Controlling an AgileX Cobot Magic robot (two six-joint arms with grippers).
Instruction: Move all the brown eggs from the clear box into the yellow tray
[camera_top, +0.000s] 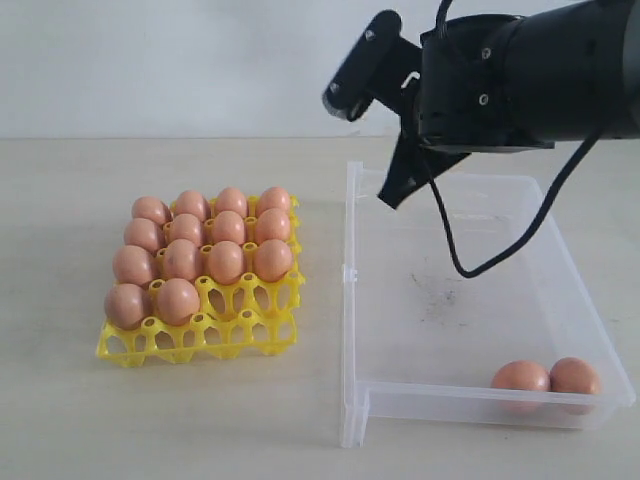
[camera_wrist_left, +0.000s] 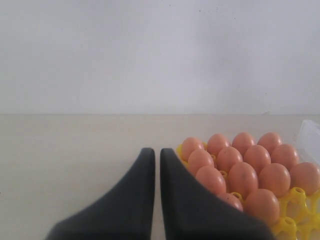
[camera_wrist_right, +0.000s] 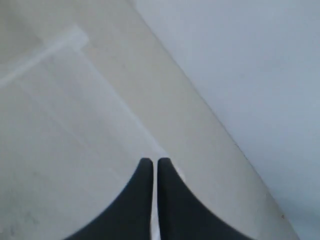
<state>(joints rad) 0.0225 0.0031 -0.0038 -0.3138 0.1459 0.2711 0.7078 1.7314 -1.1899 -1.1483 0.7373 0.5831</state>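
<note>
Ext view: yellow tray (camera_top: 200, 335) sits left-centre of frame on beige table (camera_top: 60, 400). 14 brown eggs (camera_top: 225, 262) are in it: three back rows full, plus 2 at the left end of the fourth row. The other cups show bare lattice.

Clear box (camera_top: 352, 300) is right of the tray, a little apart from it, and runs from mid-frame to lower right. 2 brown eggs lie in its lower-right corner, (camera_top: 520, 378) and (camera_top: 574, 375), touching each other and against the near wall. Dark scuffs mark the box floor mid-way.

R gripper (camera_top: 392, 192) hangs at upper centre-right, over the box's far-left corner, tips angled down-left and holding nothing. Black R arm (camera_top: 540, 70) fills the upper right, w/ a cable (camera_top: 500, 260) looping down over the box.

R wrist view: R gripper (camera_wrist_right: 154, 161) fingers are pressed together w/ only a hairline slit, nothing between them. Clear box (camera_wrist_right: 60, 115) wall and floor are beneath, blurry.

L wrist view: L gripper (camera_wrist_left: 156, 150) fingers are also pressed nearly together, thin slit, nothing pinched. It is held well above the table, w/ eggs (camera_wrist_left: 243, 176) in view beyond one finger. A corner of the box (camera_wrist_left: 311, 137) shows at frame edge. L gripper isn't seen in ext view.
</note>
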